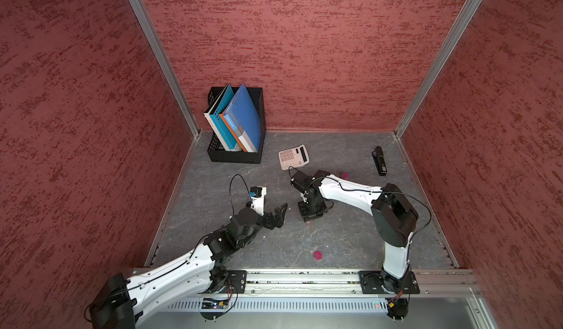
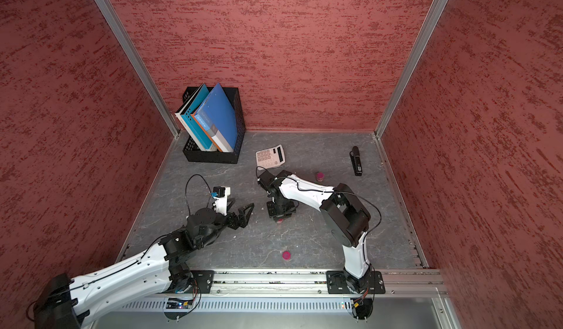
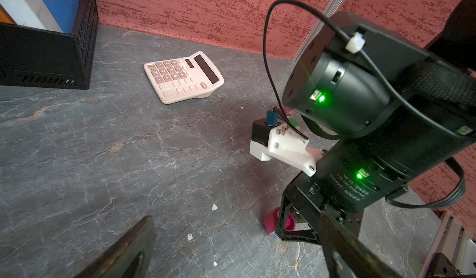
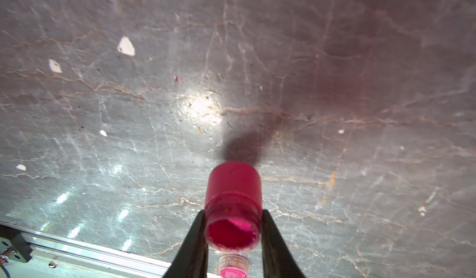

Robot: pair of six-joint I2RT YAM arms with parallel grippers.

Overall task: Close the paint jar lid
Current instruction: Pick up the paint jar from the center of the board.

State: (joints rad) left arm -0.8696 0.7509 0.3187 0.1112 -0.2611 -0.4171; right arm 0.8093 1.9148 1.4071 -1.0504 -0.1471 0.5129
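Observation:
An open pink paint jar (image 4: 233,186) stands on the grey table, its mouth facing the right wrist camera. My right gripper (image 4: 233,213) points straight down and is shut on the jar just below the rim, one black finger on each side. In both top views only a sliver of the jar (image 1: 309,221) (image 2: 279,220) shows under the right gripper (image 1: 309,214) (image 2: 278,213). A pink lid (image 1: 317,255) (image 2: 286,255) lies flat near the front rail, apart from the jar. My left gripper (image 1: 274,207) (image 2: 242,205) (image 3: 235,251) hovers open and empty to the left of the jar (image 3: 271,221).
A pink calculator (image 1: 293,157) (image 3: 183,77) lies behind the arms. A black file box (image 1: 234,155) with books stands at the back left, and a black stapler (image 1: 379,161) at the back right. Another small pink jar (image 2: 319,176) sits behind the right arm. The metal rail (image 1: 304,277) borders the front.

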